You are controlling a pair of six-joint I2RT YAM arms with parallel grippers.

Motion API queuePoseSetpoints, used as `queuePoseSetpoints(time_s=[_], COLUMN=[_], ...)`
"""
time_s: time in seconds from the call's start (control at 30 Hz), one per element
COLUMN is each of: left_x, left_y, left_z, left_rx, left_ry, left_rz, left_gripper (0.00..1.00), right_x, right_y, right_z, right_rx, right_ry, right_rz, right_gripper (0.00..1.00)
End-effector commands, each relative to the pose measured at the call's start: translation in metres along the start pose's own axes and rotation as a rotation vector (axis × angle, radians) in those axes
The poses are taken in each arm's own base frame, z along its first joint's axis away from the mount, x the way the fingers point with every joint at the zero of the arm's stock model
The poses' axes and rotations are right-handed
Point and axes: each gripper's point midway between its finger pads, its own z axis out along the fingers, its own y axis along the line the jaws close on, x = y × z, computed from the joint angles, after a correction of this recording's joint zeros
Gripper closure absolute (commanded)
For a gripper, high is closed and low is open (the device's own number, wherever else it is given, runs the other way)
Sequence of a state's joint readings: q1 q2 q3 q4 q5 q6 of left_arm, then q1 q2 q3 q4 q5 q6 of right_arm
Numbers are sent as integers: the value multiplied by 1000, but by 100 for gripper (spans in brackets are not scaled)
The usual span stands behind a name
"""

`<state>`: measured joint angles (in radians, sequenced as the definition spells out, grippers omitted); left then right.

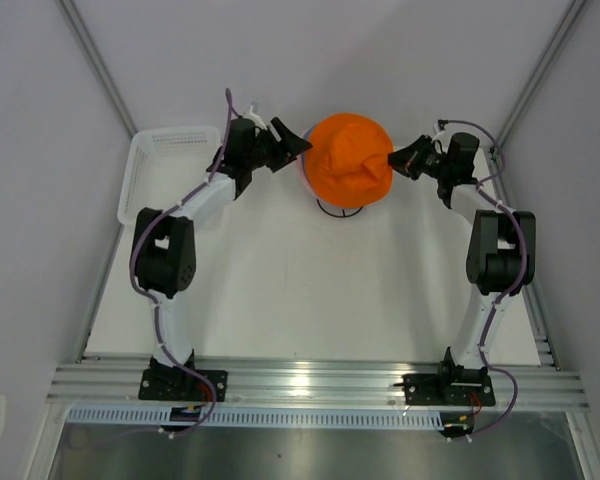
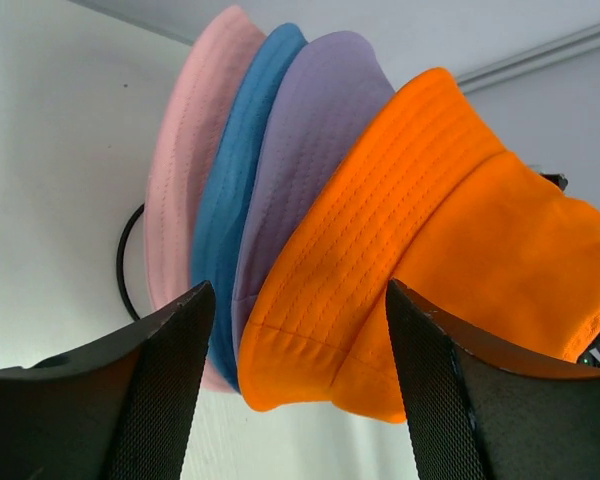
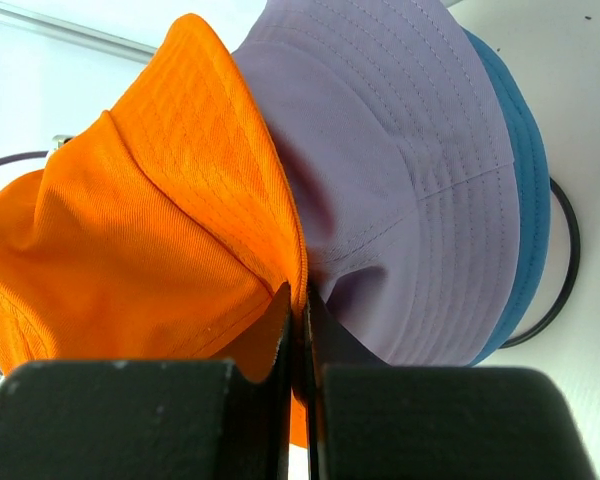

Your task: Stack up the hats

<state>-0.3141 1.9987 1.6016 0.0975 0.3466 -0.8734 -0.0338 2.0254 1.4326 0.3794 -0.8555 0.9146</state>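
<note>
Hats (image 2: 310,150), four nested on stand (image 2: 119,262) at tabletop (image 1: 310,290) 12 o'clock, orange hat (image 1: 348,160) uppermost. Right fingers (image 3: 130,420) pinch its brim at 3 o'clock; left fingers (image 2: 110,400) spread at 9. Risk: retreat before release drags orange hat off, tilting stack.

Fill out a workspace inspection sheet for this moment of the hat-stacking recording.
Surface: white table, no spills or marks seen.
Job's things: pink hat, blue hat, lavender hat and orange hat nested in that order over the black wire stand, orange outermost.
Clutter: white mesh basket at the far left corner; nothing seen inside.
Tools: left tool open, fingers either side of the orange brim, not gripping; right tool shut on the orange hat's brim edge.
Cables: purple cables run along both arms; none seen touching the hats.
Surroundings: white enclosure walls; aluminium rail at the near edge.
</note>
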Motion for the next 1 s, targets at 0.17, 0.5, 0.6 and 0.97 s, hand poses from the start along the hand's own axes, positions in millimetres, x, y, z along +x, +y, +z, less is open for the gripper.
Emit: queuePoseSetpoints(time_s=[0.17,0.5,0.6,0.97], left_x=[-15,-2,-3,-21], left_y=[-39,-45,-49,-52], left_z=[15,26,26,21], left_rx=[183,296,315,296], left_ry=[-22,45,45,-2], left_rz=[75,85,97,-3], left_gripper=[29,29,35,99], right_x=[-11,-10,-11,-10], right_y=[8,9,10,-8], right_z=[5,8,8,12], right_rx=[-31,-34,-34,14], right_ry=[1,8,4,15], right_rz=[-65,-68,-71,-47], right_gripper=[100,100,100,100])
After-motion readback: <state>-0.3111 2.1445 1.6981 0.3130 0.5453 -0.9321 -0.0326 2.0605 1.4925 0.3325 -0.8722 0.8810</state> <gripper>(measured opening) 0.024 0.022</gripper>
